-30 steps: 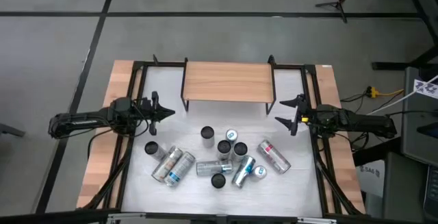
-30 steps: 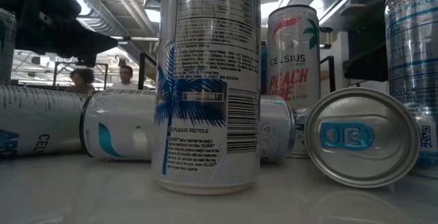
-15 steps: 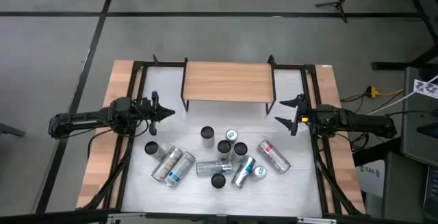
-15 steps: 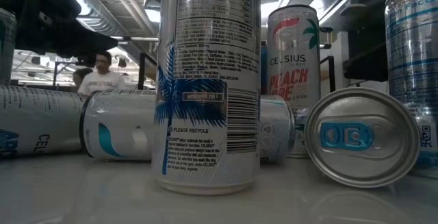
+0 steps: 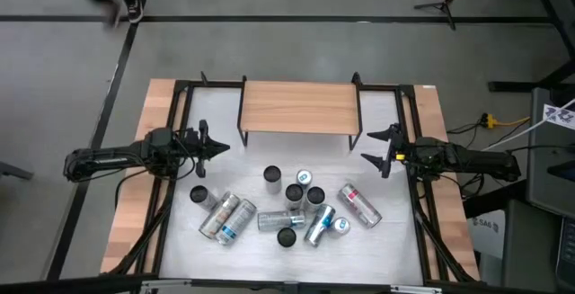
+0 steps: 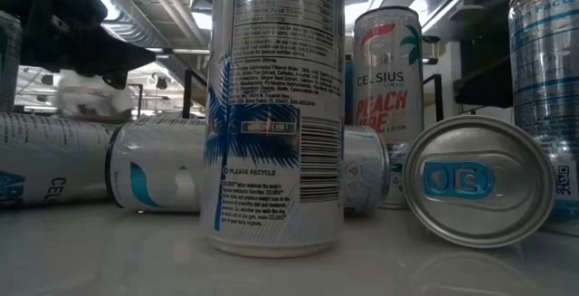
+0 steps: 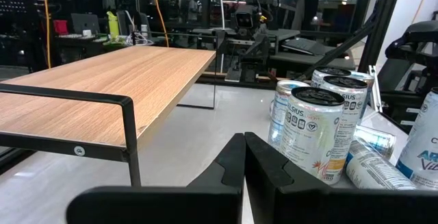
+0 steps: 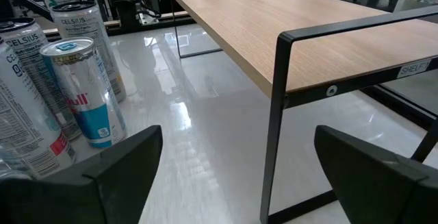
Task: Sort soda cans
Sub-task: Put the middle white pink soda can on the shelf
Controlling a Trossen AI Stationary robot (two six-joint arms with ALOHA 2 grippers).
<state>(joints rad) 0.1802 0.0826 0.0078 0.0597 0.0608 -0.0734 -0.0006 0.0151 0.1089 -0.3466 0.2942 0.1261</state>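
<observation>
The cans (image 5: 287, 211) lie clustered on the white table (image 5: 386, 249) toward its near edge, between the two arms. Nearest stand a dark-topped can (image 5: 287, 236) and a small blue-topped one (image 5: 341, 225), with a blue-labelled can (image 5: 319, 224) lying tilted between them. To the left, two cans (image 5: 225, 217) lie side by side, touching, and another lies flat (image 5: 274, 220) beside them. On the right lies the can with red marks (image 5: 359, 204). A little farther in, four cans stand close together (image 5: 294, 193), with a lone dark-topped one (image 5: 199, 194) apart to the left. In the low view an upright can with a blue palm print (image 6: 274, 106) fills the foreground, a can on its side shows its blue tab end (image 6: 477, 182), and a white can lettered in red (image 6: 387, 97) stands behind.

Beyond the cluster the left gripper (image 5: 218, 147) hovers at the table's left side, its fingers (image 7: 233, 169) pressed together on nothing. The right gripper (image 5: 378, 147) hovers at the right side, its fingers (image 8: 120, 162) spread wide and empty.

Farther still, a wooden shelf (image 5: 300, 108) on a black frame spans the table's far edge. In the room behind, a blurred pale figure (image 6: 90, 97) shows in the low view.
</observation>
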